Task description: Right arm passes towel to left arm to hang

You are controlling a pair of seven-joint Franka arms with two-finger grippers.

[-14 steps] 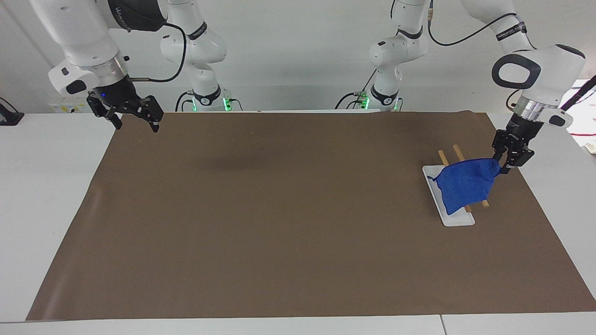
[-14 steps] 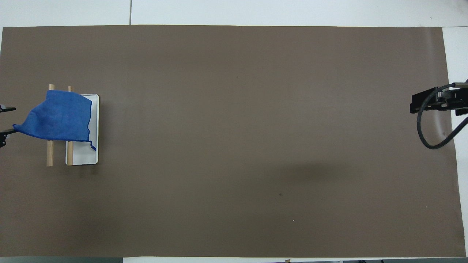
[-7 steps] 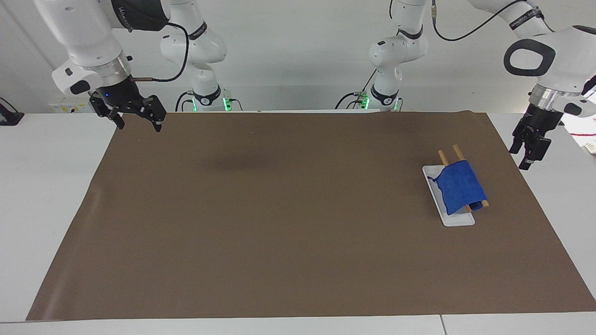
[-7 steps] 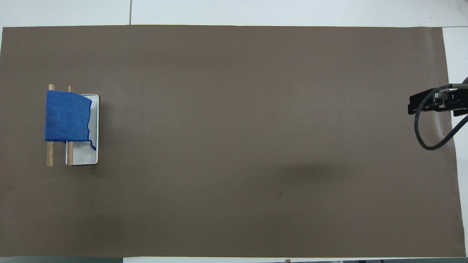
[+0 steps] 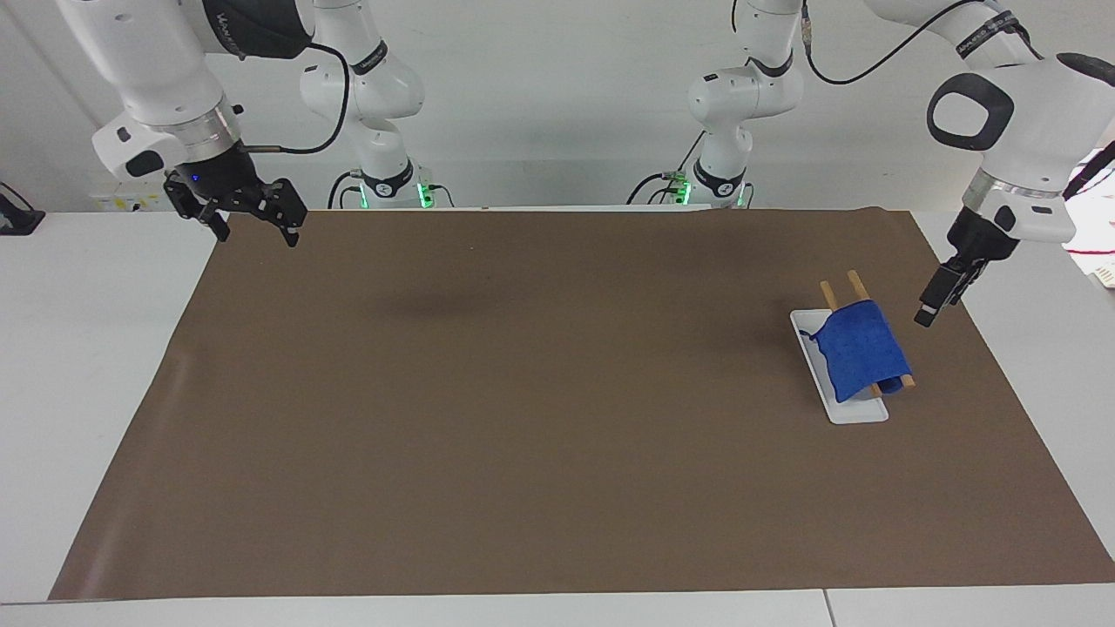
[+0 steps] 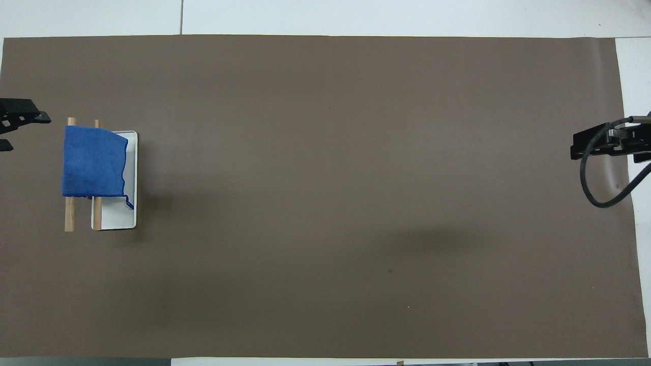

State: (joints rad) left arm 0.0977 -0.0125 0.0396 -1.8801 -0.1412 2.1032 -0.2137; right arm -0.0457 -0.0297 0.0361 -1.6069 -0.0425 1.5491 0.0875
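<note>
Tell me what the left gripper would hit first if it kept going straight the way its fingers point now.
Most likely the brown mat, beside the towel draped on the rack. The left gripper points down and slightly toward the towel, with open air beneath. Depth is unclear, so it might brush the towel's edge instead.

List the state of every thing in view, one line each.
towel: draped over the two wooden rods, free of both grippers.
rack: upright on the brown mat, rods through the towel.
left gripper: open, empty, beside the rack.
right gripper: open, empty, waiting over the mat's corner.
</note>
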